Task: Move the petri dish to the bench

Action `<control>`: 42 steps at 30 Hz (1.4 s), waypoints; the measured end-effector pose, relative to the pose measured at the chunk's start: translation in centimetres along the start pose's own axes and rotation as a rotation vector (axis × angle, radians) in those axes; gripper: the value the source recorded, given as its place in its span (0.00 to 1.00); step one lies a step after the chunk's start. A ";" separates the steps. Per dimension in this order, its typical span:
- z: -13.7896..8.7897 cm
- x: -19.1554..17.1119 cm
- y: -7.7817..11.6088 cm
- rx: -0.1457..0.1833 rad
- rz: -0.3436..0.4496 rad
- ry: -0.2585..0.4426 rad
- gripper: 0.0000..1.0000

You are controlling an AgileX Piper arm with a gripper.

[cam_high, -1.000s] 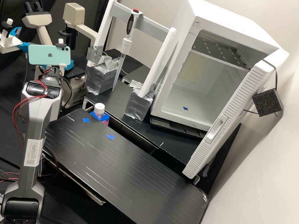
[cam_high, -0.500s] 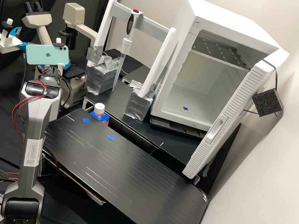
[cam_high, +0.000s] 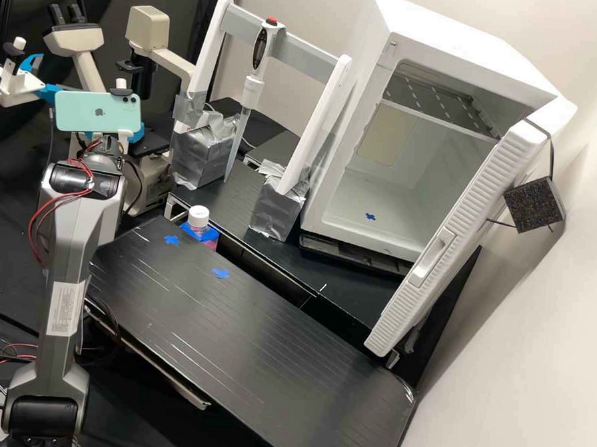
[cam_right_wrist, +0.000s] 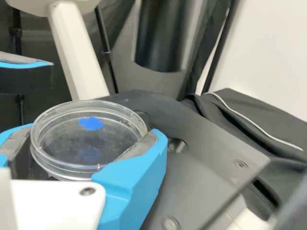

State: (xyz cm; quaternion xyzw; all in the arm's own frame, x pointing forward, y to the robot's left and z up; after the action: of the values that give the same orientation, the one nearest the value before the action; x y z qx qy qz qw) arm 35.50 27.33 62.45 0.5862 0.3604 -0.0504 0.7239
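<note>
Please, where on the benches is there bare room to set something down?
The front bench is bare from the nearer blue cross to its right end. The rear bench is crowded by the pipette stand and white cabinet.

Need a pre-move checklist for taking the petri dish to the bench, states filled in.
1. Petri dish between the claw's blue fingers: ok.
2. Dish clearance from the microscope: cannot tell.
3. Dish lid fully seated: cannot tell.
4. Blue tape marks in view on the bench: ok.
5. Bottle by the bench edge upright, cap on: ok.
6. Dish on the bench: not ok, it is in the claw.
</note>
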 end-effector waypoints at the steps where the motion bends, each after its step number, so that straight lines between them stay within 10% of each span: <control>1: 0.0 -0.4 0.2 0.010 0.002 -0.002 0.00; 6: -0.4 -2.4 1.2 0.054 0.012 0.001 0.00; 28: 0.4 -19.5 1.1 -0.076 0.331 0.134 0.00; 42: 7.6 -27.2 -0.4 -0.079 0.520 -0.041 0.00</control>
State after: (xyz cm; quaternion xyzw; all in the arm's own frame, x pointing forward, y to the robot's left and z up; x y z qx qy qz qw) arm 18.85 10.94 78.36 0.6291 0.1845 0.1397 0.7421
